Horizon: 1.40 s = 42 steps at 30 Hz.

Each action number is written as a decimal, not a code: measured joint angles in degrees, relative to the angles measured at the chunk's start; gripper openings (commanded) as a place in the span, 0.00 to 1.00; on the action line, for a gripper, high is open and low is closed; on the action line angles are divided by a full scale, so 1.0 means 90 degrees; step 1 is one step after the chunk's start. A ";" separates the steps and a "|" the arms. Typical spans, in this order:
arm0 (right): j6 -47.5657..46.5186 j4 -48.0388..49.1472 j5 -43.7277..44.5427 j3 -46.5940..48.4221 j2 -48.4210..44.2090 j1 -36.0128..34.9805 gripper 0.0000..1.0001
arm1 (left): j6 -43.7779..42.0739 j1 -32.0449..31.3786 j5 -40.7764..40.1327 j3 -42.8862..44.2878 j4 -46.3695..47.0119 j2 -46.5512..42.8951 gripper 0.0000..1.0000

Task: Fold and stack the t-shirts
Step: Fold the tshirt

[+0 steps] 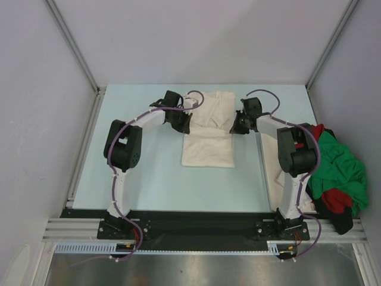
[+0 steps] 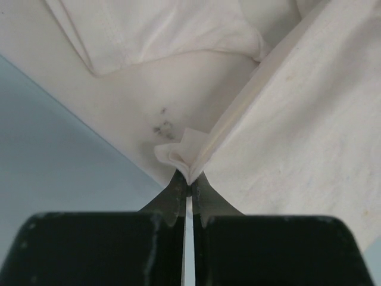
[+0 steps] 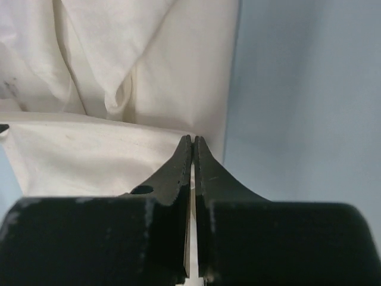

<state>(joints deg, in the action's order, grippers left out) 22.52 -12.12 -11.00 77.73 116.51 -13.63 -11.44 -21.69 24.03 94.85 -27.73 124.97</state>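
The cream t-shirt lies partly folded in the middle of the pale blue table. My left gripper sits at its left edge, shut on a small pinched fold of cream fabric that bunches just past the fingertips. My right gripper is at the shirt's right edge, jaws shut, with a thin cream strip showing between them. A green t-shirt and a red t-shirt lie heaped at the table's right side.
A black cloth is mixed into the heap on the right. Another pale cloth lies under the right arm. White walls with metal posts close in the table on three sides.
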 measured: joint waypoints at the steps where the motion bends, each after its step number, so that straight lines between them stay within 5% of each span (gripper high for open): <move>1: 0.0061 0.0034 0.0056 -0.0194 -0.0192 0.0017 0.00 | 0.0005 0.0000 0.0024 0.0000 0.0034 -0.0002 0.00; 10: 0.0262 0.0525 0.0182 -0.0668 -0.0801 0.0124 0.00 | 0.0100 -0.0010 -0.0036 0.0362 0.0080 0.0029 0.02; 13: 0.0279 0.0597 0.0155 -0.0617 -0.0605 0.0197 0.00 | 0.0121 -0.0019 -0.0119 0.0452 0.0100 0.0080 0.22; 14: 0.0277 0.0602 0.0141 -0.0566 -0.0517 0.0216 0.15 | 0.0136 -0.0024 -0.0158 0.0510 0.0095 0.0138 0.45; 17: 0.0238 0.0500 0.0172 -0.0318 -0.0274 0.0282 0.50 | 0.0160 -0.0019 -0.0410 0.0731 0.0041 0.0355 0.59; 24: 0.0119 -0.0036 0.0546 -0.0427 -0.0848 0.0338 0.55 | 0.0036 0.0010 -0.1032 0.0658 -0.0051 0.0211 0.63; 34: 0.0551 -0.0673 0.0826 -0.2722 -0.3512 -0.0918 0.56 | -0.1603 -0.0733 -0.1394 -0.3079 0.0627 -0.3388 0.61; 42: 0.1037 -0.0670 0.0789 -0.3650 -0.3604 -0.1258 0.56 | -0.3213 -0.2137 -0.2062 -0.4966 0.1163 -0.3959 0.64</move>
<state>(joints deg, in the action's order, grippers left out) 31.86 -18.15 -3.90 44.88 84.07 -24.95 -40.36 -40.93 5.48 50.15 -17.26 89.34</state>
